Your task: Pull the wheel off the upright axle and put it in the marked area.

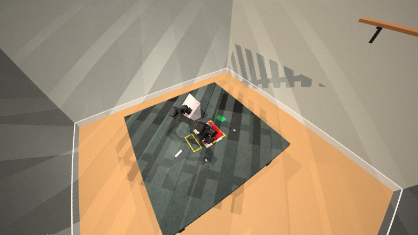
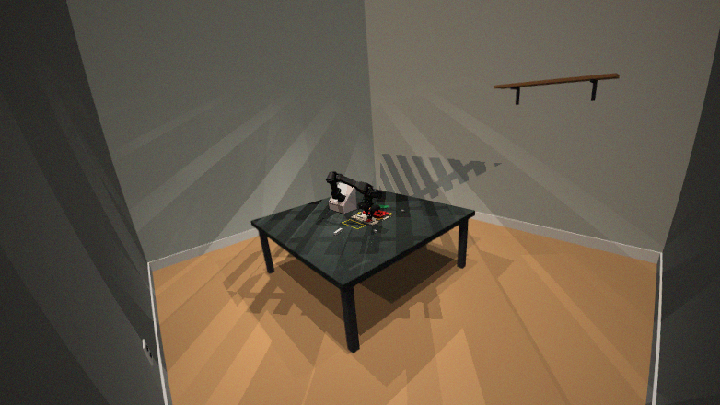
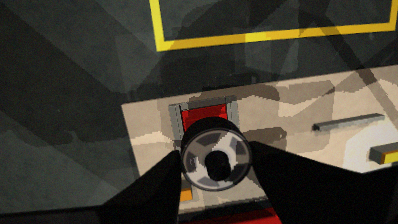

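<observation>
The wheel (image 3: pixel 235 172), a black tyre with a pale spoked hub, sits on the upright axle (image 3: pixel 217 166), whose dark end shows in its centre. My gripper (image 3: pixel 214 152) is shut on the wheel, one finger against each side. The wheel is over the cream board (image 3: pixel 145 120) (image 1: pixel 209 147); the arm hides it in the top and exterior views. The marked area, a yellow outline (image 3: pixel 255 37) (image 1: pixel 189 144) (image 2: pixel 350 225), lies on the table beside the board, at the top of the wrist view.
A red plate (image 1: pixel 218 134) (image 3: pixel 235 218) lies on the board behind the wheel. A grey bar (image 3: pixel 350 121) is on the board to the right. A white block (image 1: pixel 178 153) (image 2: pixel 337 231), a green patch (image 1: pixel 221 118) and small grey pieces (image 1: pixel 234 130) (image 1: pixel 206 159) are on the table.
</observation>
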{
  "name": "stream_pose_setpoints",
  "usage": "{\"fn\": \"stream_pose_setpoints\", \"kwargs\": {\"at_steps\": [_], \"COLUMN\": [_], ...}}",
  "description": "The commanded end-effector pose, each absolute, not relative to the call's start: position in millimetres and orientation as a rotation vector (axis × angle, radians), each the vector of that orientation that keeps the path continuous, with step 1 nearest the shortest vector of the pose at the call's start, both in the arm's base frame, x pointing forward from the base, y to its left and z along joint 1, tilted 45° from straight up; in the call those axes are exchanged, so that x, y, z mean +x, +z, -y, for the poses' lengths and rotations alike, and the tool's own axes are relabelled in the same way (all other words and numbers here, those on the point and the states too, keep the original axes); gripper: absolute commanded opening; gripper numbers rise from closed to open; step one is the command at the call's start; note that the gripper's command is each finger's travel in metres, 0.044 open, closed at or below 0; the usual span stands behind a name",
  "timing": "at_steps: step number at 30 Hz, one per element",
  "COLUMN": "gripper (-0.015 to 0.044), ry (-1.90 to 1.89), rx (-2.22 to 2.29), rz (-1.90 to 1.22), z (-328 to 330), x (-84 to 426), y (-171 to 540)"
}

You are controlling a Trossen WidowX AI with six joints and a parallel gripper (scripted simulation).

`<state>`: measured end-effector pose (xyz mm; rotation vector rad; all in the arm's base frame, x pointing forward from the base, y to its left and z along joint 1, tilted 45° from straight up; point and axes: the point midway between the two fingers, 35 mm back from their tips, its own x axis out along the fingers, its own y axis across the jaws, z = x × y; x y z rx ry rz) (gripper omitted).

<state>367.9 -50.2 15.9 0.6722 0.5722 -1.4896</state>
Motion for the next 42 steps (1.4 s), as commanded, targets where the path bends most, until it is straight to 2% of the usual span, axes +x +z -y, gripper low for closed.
{"fn": "stream_pose_setpoints", "kwargs": {"at_steps": [1,42], "gripper": [0.0,0.0], "ry": [-1.486,-1.482], "rx": [0.674,0.672], "rz": [-0.572,-0.571], "z": [47.4,37.8], "x": [368.6,368.4], "y": [18.7,28.0]}}
